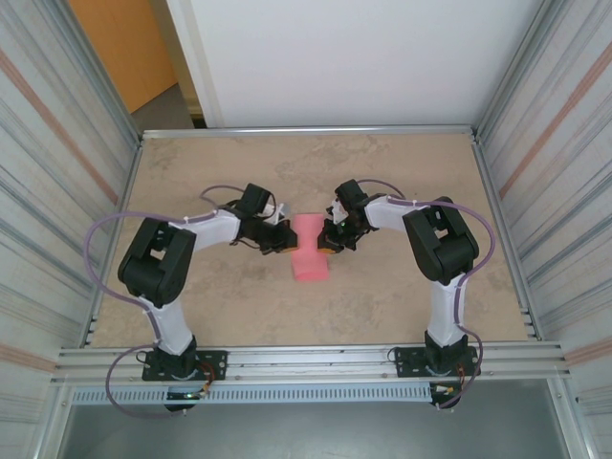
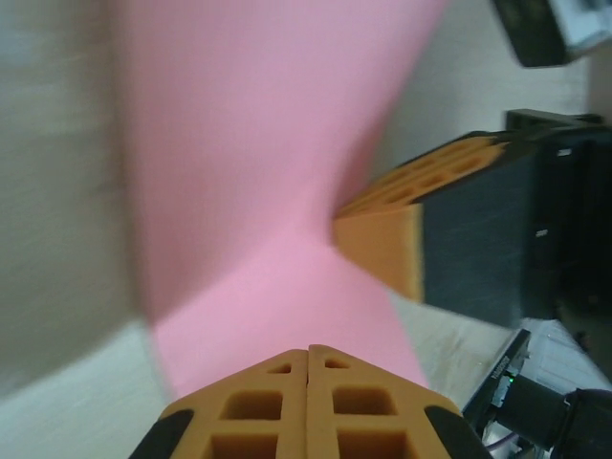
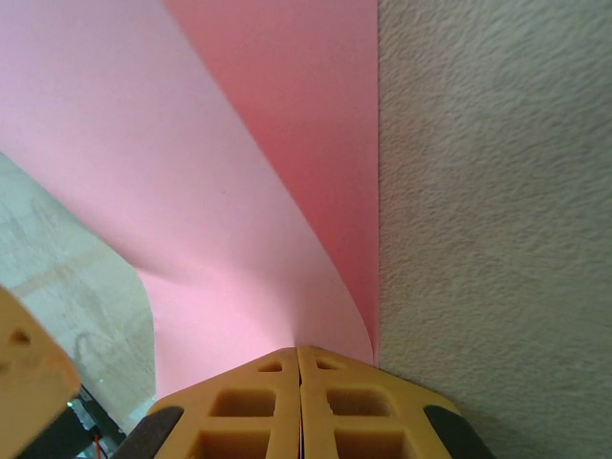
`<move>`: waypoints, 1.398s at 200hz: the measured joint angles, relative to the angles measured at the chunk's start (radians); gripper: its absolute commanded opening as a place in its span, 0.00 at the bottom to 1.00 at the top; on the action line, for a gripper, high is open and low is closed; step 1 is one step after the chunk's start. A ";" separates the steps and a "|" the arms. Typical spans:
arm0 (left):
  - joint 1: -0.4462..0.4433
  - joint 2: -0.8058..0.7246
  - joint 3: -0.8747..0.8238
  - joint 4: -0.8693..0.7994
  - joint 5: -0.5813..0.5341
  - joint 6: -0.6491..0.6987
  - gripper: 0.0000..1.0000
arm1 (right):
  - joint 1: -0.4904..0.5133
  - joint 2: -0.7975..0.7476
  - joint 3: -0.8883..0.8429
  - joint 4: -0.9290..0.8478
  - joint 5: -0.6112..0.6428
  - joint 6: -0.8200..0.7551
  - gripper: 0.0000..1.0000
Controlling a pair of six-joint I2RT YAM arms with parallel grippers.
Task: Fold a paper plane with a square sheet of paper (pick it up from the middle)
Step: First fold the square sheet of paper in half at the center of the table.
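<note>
L claw (image 2: 308, 356): shut, sweeping over pink sheet (image 1: 308, 251) | R claw (image 3: 299, 356): shut, pressing sheet down on table | pink sheet: mid-counter (image 1: 402, 306) btwn arms, bowed up, one flap curling over | why (est.): pressing down keeps thin paper in place, lets halves meet for 1st crease

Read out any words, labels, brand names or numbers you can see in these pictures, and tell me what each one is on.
No readable text anywhere.
The sheet of paper is plain pink, unprinted.
The orange fingers bear no legible marks.
A pale patch at the top right of the left wrist view is too blurred to read.
</note>
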 measured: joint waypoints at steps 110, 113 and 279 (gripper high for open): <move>0.049 0.168 0.048 0.084 0.048 -0.025 0.04 | 0.000 0.000 0.001 -0.002 0.000 0.000 0.08; 0.055 0.168 0.044 0.087 0.052 -0.023 0.05 | 0.000 0.000 0.001 -0.002 0.000 0.000 0.08; 0.042 0.185 0.104 0.117 0.018 -0.014 0.05 | 0.000 0.000 0.000 -0.002 0.001 -0.004 0.08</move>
